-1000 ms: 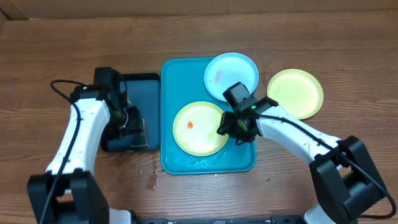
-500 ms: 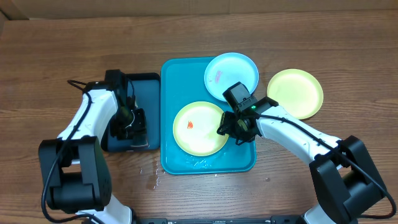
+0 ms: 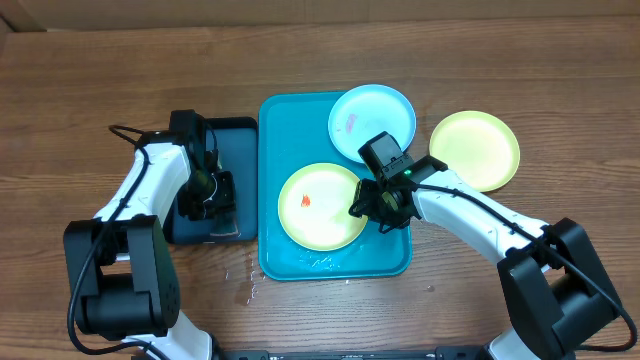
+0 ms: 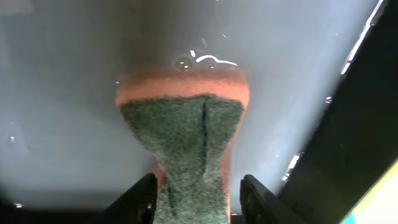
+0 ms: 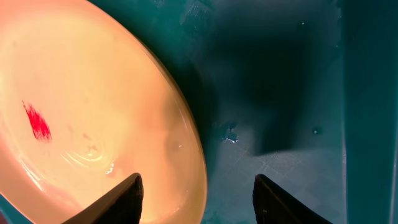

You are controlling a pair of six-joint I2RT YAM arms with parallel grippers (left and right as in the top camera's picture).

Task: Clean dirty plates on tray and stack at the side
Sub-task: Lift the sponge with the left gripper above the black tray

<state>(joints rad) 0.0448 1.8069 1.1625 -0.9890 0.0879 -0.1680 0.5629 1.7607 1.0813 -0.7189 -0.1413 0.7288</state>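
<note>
Yellow-green plate (image 5: 93,112) lies at 6 o'clock on the tray (image 3: 272,150). The right tool (image 5: 199,199) straddles its 3 o'clock rim, jaws apart. The left tool (image 4: 199,199) straddles the sponge (image 4: 186,143). Pin the rim firmly before scrubbing the smear (image 5: 38,121).

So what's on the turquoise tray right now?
A yellow plate with a red smear, and a blue plate overhanging the tray's far right corner. The right gripper covers the yellow plate's right edge.

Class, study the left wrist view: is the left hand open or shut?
Open, partway. The left hand straddles the sponge, which is not yet squeezed between its fingers.
</note>
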